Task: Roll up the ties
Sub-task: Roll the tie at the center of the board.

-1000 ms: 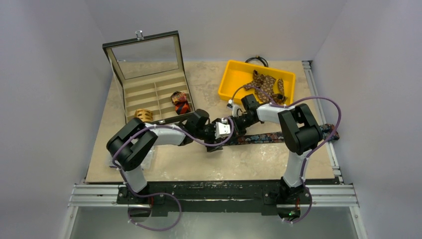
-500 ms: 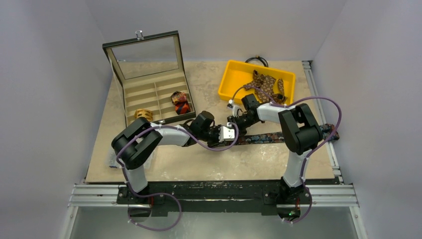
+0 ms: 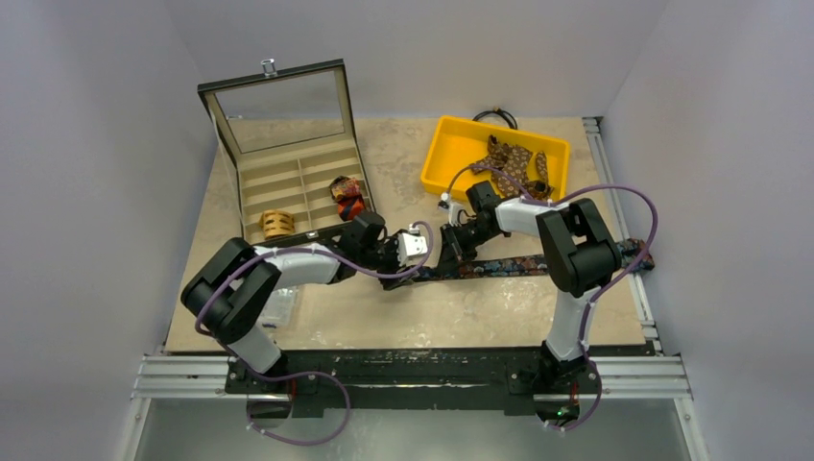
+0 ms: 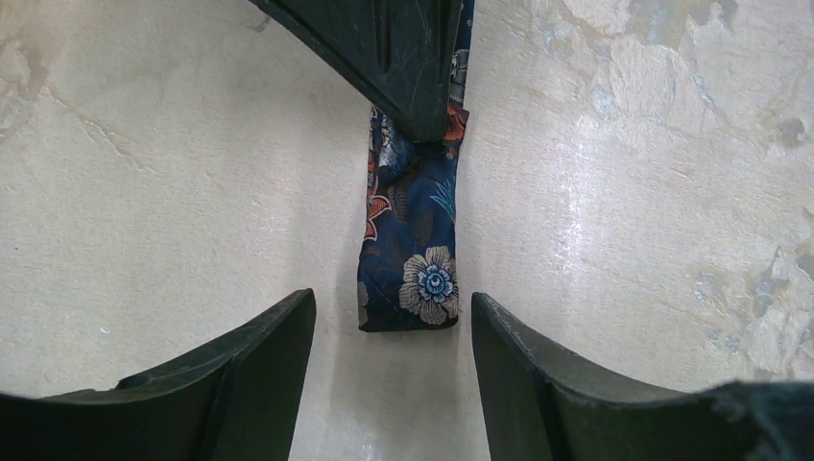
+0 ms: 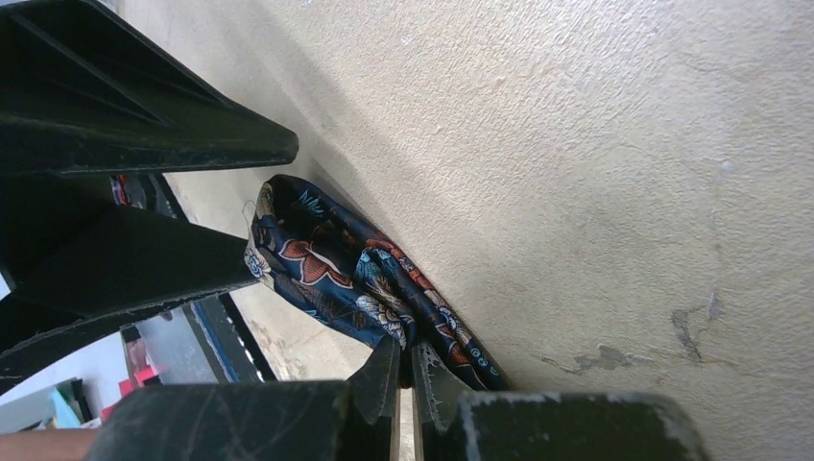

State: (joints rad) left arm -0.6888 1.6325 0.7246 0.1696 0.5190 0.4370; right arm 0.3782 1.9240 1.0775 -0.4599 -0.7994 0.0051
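Note:
A dark navy floral tie point(image 3: 538, 264) lies as a flat strip across the table, with its left end folded over point(image 4: 408, 288). My right gripper point(image 5: 408, 370) is shut on the tie's fabric a little behind that fold and holds it down near the table; its black fingers point(image 4: 413, 58) show at the top of the left wrist view. My left gripper point(image 4: 392, 300) is open and low over the table. The folded end sits just ahead of its fingertips, untouched. In the top view the two grippers meet tip to tip, left point(image 3: 422, 257) and right point(image 3: 449, 250).
An open compartment box point(image 3: 288, 182) at the back left holds a tan coil point(image 3: 276, 223) and a red-orange coil point(image 3: 347, 198). A yellow bin point(image 3: 451, 144) at the back right holds a brown dotted tie point(image 3: 514, 163). A black cable loop point(image 3: 495, 116) lies behind the bin.
My left gripper moved a little right, then drew back left and narrowed. The right gripper stayed in place and closed on the tie.

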